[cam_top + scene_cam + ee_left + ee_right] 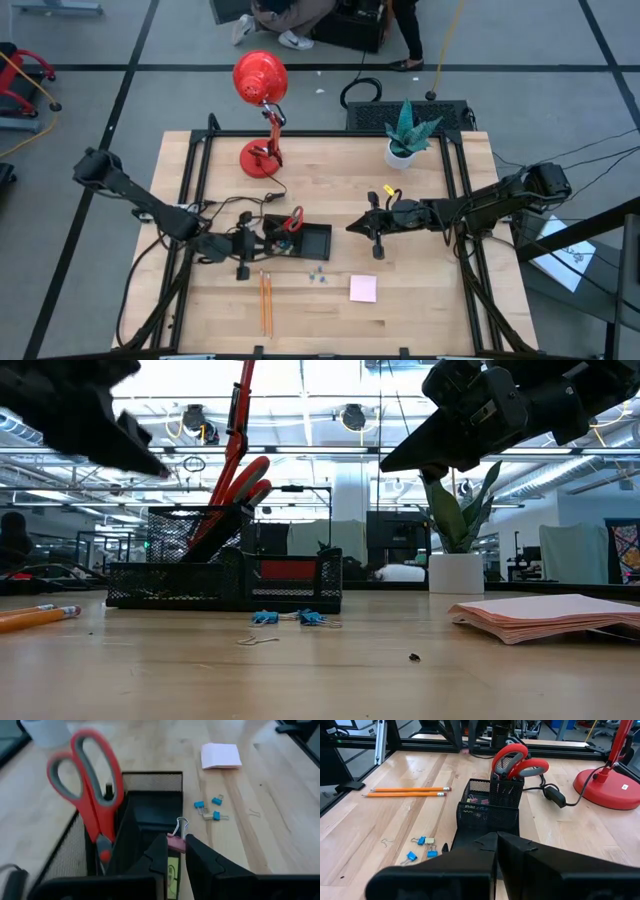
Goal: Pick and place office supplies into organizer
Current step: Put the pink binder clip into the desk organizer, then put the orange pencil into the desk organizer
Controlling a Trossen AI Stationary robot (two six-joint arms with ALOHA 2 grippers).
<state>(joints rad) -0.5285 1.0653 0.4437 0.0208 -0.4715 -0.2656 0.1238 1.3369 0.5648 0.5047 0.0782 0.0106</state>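
The black mesh organizer (pixel 315 242) stands mid-table, and the red-handled scissors (pixel 85 780) stand upright in its cup. My left gripper (pixel 176 845) hovers over the organizer's left end, shut on a small pink clip (pixel 175 843). More pink clips (pixel 477 800) lie in a compartment. On the table lie two orange pencils (pixel 266 302), several blue clips (pixel 318 277) and the pink sticky pad (pixel 363 289). My right gripper (pixel 350 227) waits shut just right of the organizer, above the table. My left gripper pinches the pink clip's body (pixel 172 840) between its two fingertips. The fingers slant down from the table's left side. The clip is clear of the organizer, and its wire handle (pixel 181 826) sticks out forward past the fingertips.
A red desk lamp (pixel 260 100) stands at the far left of the table, its cord running toward the organizer. A potted plant (pixel 405 135) stands at the far right. Bare wood lies along the near edge, between the pencils and the sticky pad.
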